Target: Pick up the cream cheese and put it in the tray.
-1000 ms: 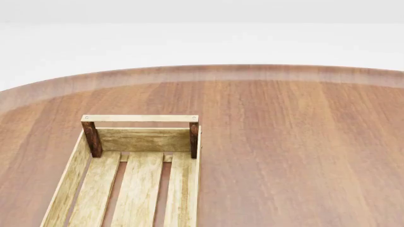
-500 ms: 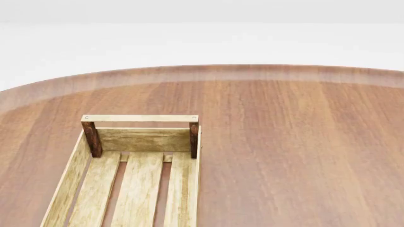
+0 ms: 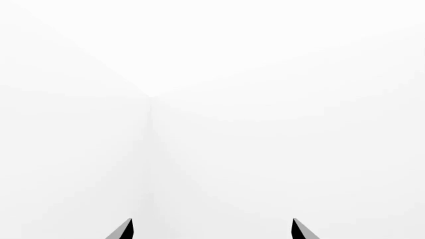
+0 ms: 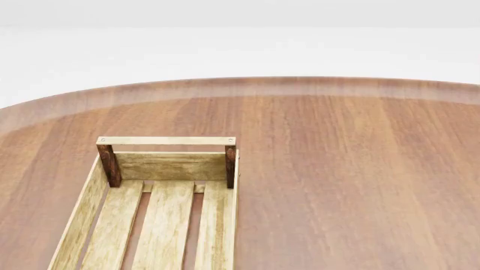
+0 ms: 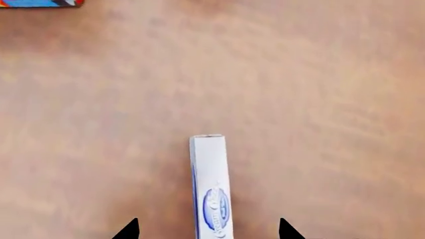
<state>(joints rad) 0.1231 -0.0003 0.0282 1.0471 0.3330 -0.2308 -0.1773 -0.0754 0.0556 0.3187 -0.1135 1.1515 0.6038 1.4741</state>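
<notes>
From my right wrist camera I look down on the cream cheese [image 5: 211, 186], a narrow white box seen edge-on, with its blue oval label on the side face that shows. Its long axis runs straight away from my wrist, one short end pointing outward over the table [image 5: 319, 99] and the other end running out of the picture between my fingertips. My right gripper [image 5: 207, 230] stands wide: the two dark fingertips [image 5: 129, 230] sit well to either side of the box, with bare wood showing between each tip and the box, so neither tip touches it. I cannot tell whether the box stands on its thin edge or lies tilted. At the far corner of that same view a sliver of a blue and red-orange package [image 5: 40, 3] peeks in, well apart from the box. My left gripper [image 3: 212, 230] faces only blank white, its two dark tips far apart and holding nothing. From my head camera I see the tray [image 4: 168, 140], a light-wood slatted crate with darker brown corner posts, sitting on the round brown table with its long axis running away from me; its slats are bare, and neither the cream cheese nor my arms show in that view
</notes>
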